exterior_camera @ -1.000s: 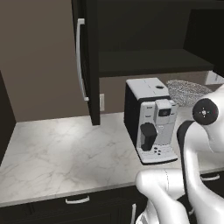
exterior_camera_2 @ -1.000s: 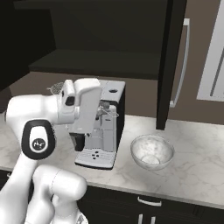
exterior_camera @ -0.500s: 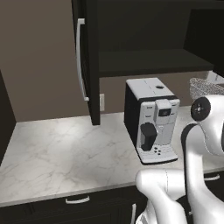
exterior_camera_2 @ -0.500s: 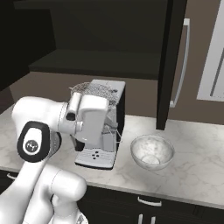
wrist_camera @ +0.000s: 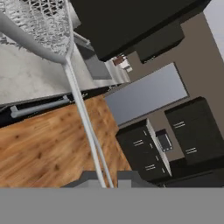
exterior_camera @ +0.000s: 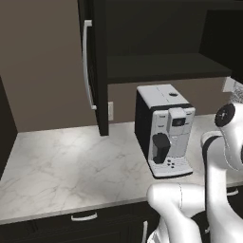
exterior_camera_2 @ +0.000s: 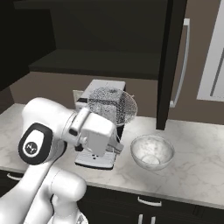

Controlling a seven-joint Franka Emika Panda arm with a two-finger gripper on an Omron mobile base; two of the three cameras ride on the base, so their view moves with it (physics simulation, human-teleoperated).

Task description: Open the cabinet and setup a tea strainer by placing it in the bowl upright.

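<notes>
In the left base view the cabinet (exterior_camera: 142,52) stands open above the marble tabletop (exterior_camera: 61,171), its door (exterior_camera: 95,66) swung out left of the coffee machine (exterior_camera: 165,130). In the right base view the tea strainer (exterior_camera_2: 113,106) hangs in the air before that machine, left of the bowl (exterior_camera_2: 152,151) on the tabletop. In the hand view the jaws (wrist_camera: 106,181) are clamped on the strainer's thin handle.

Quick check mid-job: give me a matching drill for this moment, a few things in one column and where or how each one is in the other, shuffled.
Things:
1. tea strainer
2. bowl
3. coffee machine
4. cabinet

States:
A. door swung open
B. on the counter, nothing in it
C. held up in the air by its handle in the claw
D. standing under the open shelf

Pairs: 1-C, 2-B, 3-D, 4-A
</notes>
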